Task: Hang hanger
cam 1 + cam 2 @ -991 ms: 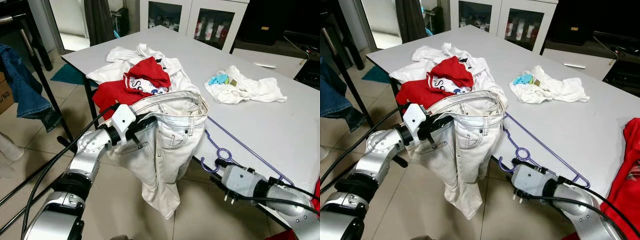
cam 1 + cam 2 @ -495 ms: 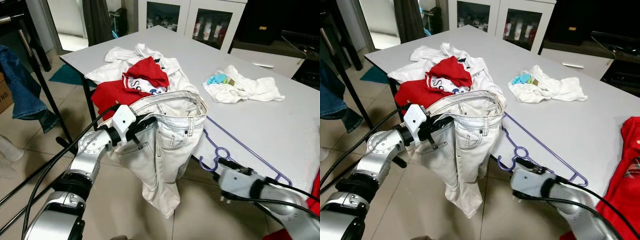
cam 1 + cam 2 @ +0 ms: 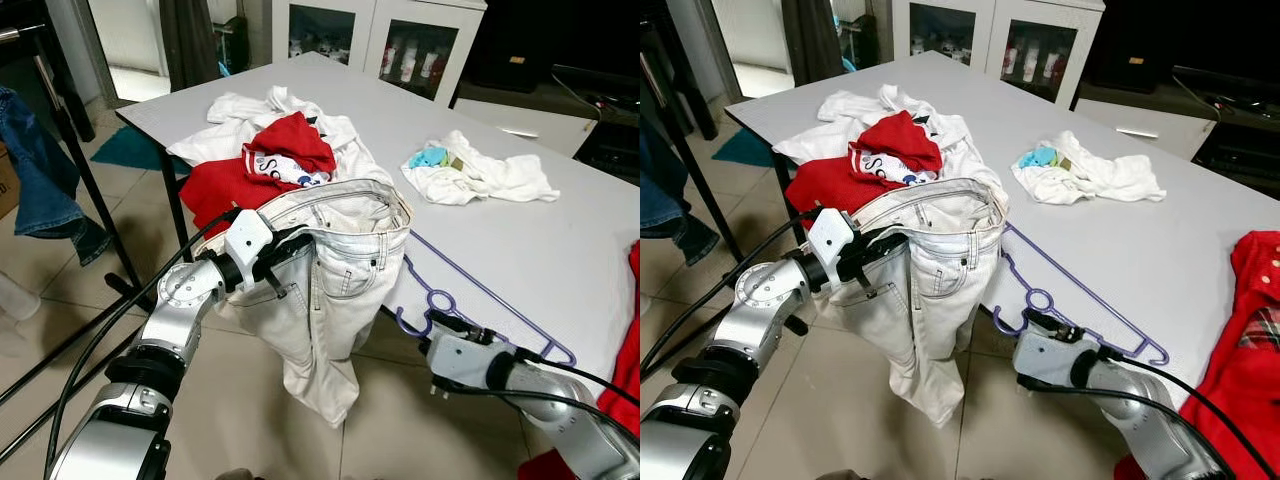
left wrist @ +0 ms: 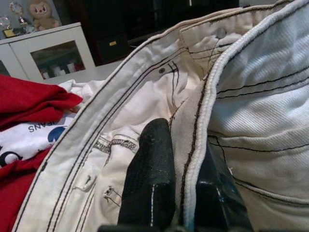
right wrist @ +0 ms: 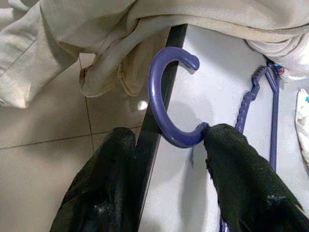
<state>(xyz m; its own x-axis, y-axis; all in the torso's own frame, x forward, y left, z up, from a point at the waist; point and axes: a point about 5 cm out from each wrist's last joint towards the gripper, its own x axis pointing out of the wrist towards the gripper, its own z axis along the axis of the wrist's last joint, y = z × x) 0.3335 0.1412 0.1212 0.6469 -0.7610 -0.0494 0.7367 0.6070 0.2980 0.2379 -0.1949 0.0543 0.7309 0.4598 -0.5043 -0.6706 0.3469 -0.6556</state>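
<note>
While the left hand pinches the jeans waistband open, the right hand, spread wide, straddles the hanger hook (at the table edge, five o'clock), ready to grasp.

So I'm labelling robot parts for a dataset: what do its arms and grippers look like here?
Both arms are jointed silver metal with black cables trailing along them. The left arm carries a white block at the wrist; the right arm has a grey wrist housing. Left gripper and right gripper each have two black, matte, textured fingers.
</note>
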